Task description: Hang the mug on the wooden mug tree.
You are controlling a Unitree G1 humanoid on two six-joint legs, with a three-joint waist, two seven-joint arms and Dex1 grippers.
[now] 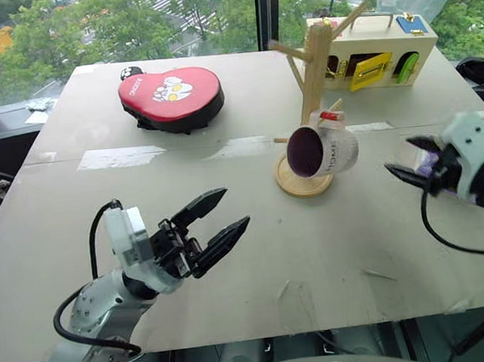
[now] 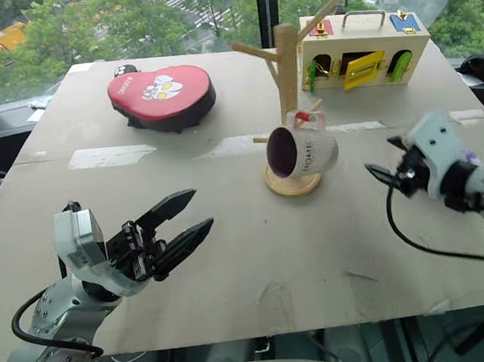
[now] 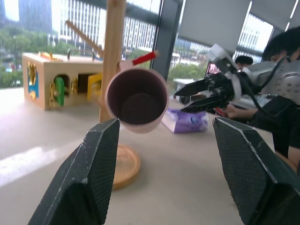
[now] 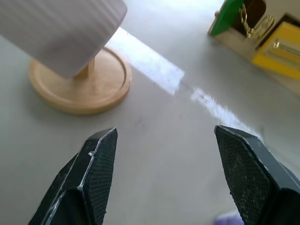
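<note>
Now: mug (image 1: 323, 149) hung on red-marked peg of wooden mug tree (image 1: 313, 75), centre-right. Right gripper (image 1: 410, 168) released, empty, right edge; left gripper (image 1: 216, 225) spread, empty, lower left. Withdraw clear, avoid bumping tree.

left gripper (image 1: 218, 218) and right gripper (image 1: 406, 160) both empty, fingers spread apart

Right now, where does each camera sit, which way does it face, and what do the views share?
Left eye, right eye: on the head, looking down over the table; both arms show, left gripper and right gripper open.
Left wrist: between its fingers, facing the mug on the wooden mug tree; the right gripper shows beyond.
Right wrist: angled down at the tabletop and the tree's base.
Shared: mug, tree, wooden box.
</note>
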